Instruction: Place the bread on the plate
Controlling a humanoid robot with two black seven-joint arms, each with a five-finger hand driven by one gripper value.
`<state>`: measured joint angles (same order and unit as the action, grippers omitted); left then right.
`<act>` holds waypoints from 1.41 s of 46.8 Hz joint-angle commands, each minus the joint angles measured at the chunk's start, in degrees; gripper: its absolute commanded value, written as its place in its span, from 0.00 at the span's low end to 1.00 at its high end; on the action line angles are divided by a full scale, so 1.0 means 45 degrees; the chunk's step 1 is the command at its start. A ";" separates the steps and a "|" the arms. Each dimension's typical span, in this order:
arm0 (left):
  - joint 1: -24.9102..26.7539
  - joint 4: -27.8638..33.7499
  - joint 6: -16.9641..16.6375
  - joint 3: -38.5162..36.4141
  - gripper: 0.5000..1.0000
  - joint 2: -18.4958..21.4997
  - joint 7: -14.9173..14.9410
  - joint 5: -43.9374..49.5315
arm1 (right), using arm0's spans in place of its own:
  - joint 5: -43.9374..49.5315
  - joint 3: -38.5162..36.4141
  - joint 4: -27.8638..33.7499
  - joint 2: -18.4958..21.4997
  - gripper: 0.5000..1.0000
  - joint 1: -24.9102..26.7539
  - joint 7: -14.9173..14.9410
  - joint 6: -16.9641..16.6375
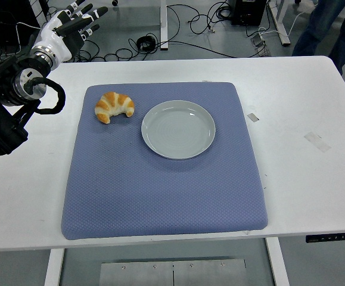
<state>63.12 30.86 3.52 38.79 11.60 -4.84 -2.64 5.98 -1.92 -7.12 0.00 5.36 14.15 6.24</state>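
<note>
Approaching stage: left hand (71, 27) raised, fingers (92, 15) spread, holding nothing. Golden crescent croissant (114, 107) below-right of fingertips, just beside empty round grey plate (178, 129). Next: descend, grasp.

Left arm (17, 89) raised at left edge; left hand (71, 27) apparently empty, fingers (92, 13) extended.
</note>
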 commanded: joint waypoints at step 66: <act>0.0738 -0.0001 -0.0195 -0.0551 0.90 0.1561 -0.0566 -0.2713 | 0.0000 -0.0002 0.0000 0.0000 1.00 0.0000 0.0000 0.0000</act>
<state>64.70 30.81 3.50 39.07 18.12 -7.34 -12.89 5.98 -1.93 -7.12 0.00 5.35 14.15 6.24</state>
